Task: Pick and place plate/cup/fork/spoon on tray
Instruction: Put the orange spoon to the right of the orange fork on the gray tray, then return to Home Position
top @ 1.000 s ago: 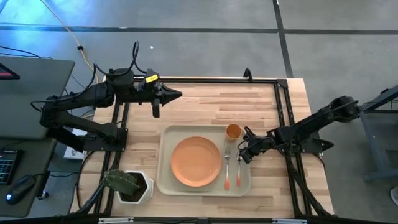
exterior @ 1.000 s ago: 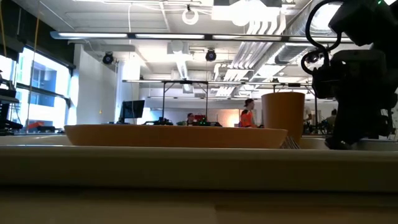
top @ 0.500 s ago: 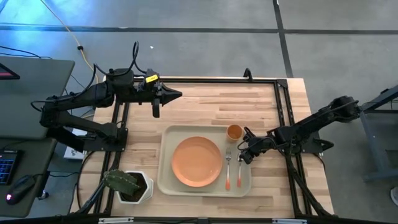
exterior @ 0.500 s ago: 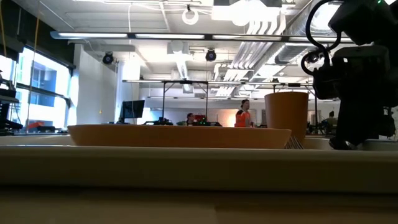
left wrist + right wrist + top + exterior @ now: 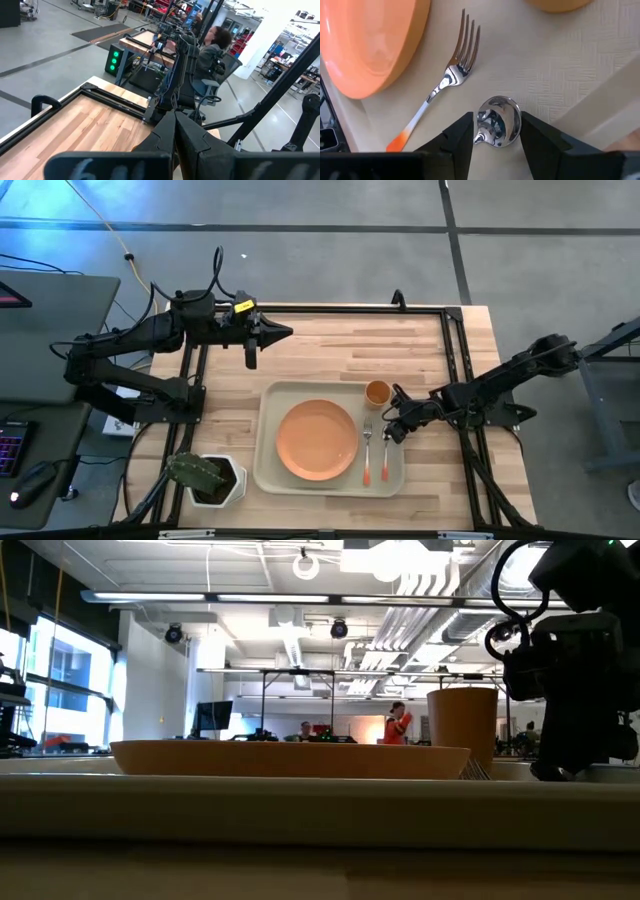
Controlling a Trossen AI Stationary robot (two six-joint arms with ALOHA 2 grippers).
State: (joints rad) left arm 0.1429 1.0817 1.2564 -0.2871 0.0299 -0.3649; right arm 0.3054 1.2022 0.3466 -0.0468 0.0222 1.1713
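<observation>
An open-plan robotics lab or workshop — polished grey concrete floor (image 5: 330, 205) with dark seams, exposed ceiling ducts (image 5: 440, 600) and strip lights. A butcher-block bench (image 5: 370, 350) edged with black rails stands among further rigs and workstations (image 5: 150, 45); a keyboard and mouse (image 5: 25, 470) lie on a desk alongside — people (image 5: 215, 45) sit or stand in the background.

Lighting even and bright overhead; ceiling strip lights (image 5: 300, 597) glare in the low view. The tray rim (image 5: 300, 810) before the right pincer (image 5: 496, 131) is backlit, dark, blurred. Spoon bowl (image 5: 496, 120) between its fingers shows reflections.
</observation>
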